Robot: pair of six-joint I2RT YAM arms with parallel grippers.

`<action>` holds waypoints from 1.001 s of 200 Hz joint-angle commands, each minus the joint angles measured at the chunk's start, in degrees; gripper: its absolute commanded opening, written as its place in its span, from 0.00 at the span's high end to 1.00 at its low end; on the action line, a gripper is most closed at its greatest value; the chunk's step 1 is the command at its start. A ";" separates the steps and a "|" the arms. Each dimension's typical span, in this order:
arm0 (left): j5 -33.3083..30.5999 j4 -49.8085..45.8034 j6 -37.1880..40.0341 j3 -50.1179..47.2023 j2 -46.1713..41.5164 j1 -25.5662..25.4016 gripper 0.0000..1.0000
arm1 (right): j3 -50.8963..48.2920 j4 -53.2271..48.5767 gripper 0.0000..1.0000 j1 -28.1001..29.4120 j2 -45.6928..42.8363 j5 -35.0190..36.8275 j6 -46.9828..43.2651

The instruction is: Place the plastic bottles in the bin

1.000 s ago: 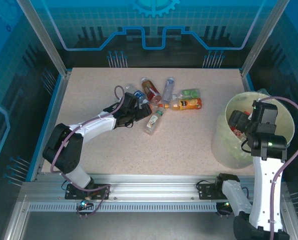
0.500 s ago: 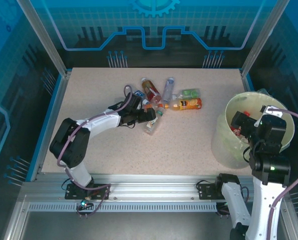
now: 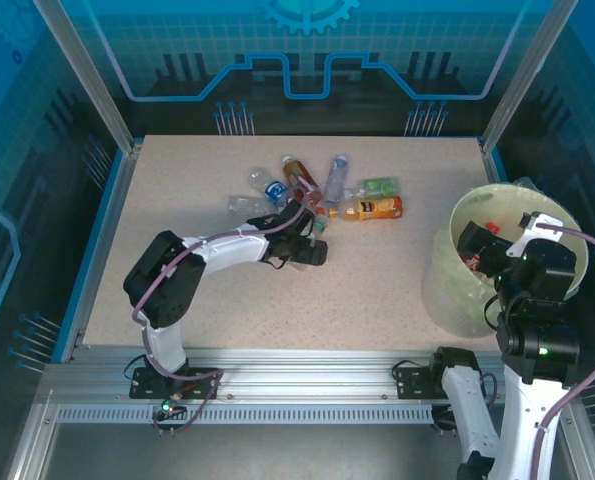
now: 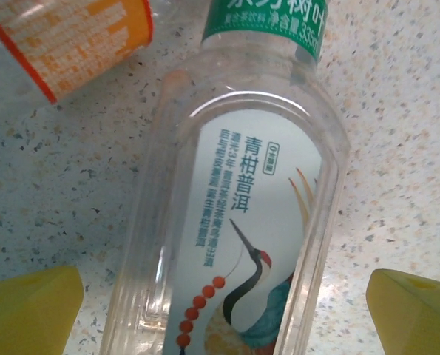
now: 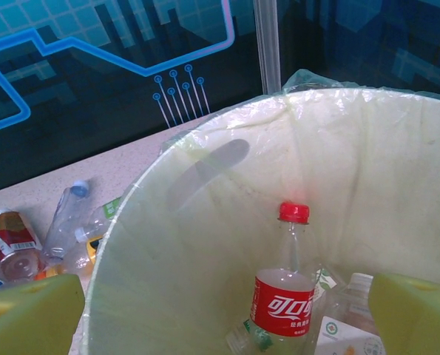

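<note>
Blue translucent wall panels [image 3: 307, 60] printed with circuit lines are closing in the cell on three sides, and slanted aluminium posts [image 3: 85, 75] are bracing them at the corners. A speckled beige stone-look tabletop [image 3: 377, 295] is filling the floor of the cell, and a grooved aluminium rail [image 3: 307, 368] is running along its near edge.

At 3 o'clock on the tabletop the large round pale yellow-green bin [image 3: 445, 285] with its thin translucent liner is standing upright. The right gripper [image 3: 474, 245] is hovering above the bin's near rim; from its wrist camera the right gripper [image 5: 223, 310] is looking down the bin's inner wall [image 5: 367, 170], its yellow jaws spread wide and grasping nothing. Inside the bin, a clear bottle with a red cap and red label [image 5: 282, 296] is leaning nearly upright among other bottles at the bottom.

The left arm is stretching across towards the table's middle, and the left gripper [image 3: 312, 250] is pressing low over the surface. Close up, its jaws are released, one yellow tip on either side of a clear flat-sided bottle with a crane picture and green band [image 4: 242, 222] that is lying on the tabletop, both tips apart from it.

Towards 12 o'clock, loose bottles are lying on their sides close together: an orange-labelled bottle [image 3: 372, 208], a red-labelled bottle [image 3: 301, 181], a crushed green-labelled bottle [image 3: 380, 186] and a blue-labelled bottle [image 3: 270, 187].
</note>
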 commanded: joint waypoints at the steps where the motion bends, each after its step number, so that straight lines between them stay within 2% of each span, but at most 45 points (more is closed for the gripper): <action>1: -6.21 -4.86 5.56 2.13 2.46 -1.87 0.02 | -0.33 1.65 0.00 -0.54 0.42 -2.94 0.19; 25: -8.34 -5.38 7.89 2.33 3.21 -3.52 0.13 | -0.27 2.14 0.00 -0.55 0.62 -6.60 -0.36; 59: -8.14 -4.89 7.64 2.59 3.67 -3.76 0.31 | -0.82 4.36 0.00 -0.54 1.31 -16.78 -0.88; 99: -3.30 -1.92 7.77 1.83 1.12 -3.76 0.52 | -1.99 7.18 0.00 -0.29 1.95 -27.33 0.95; 142: 8.97 3.91 7.85 0.84 -6.47 -3.74 0.58 | -3.79 13.11 0.00 0.37 1.94 -36.97 4.96; 167: 13.18 7.34 8.00 0.22 -12.40 -3.73 0.59 | -4.07 14.39 0.00 1.10 2.29 -39.17 5.84; 185: 20.51 15.95 8.77 -3.38 -17.75 -3.80 0.59 | -4.15 15.04 0.00 1.77 2.86 -40.12 6.77; 200: 23.59 23.85 8.72 -6.57 -21.56 -3.82 0.58 | -4.86 17.65 0.00 2.62 3.53 -42.34 8.88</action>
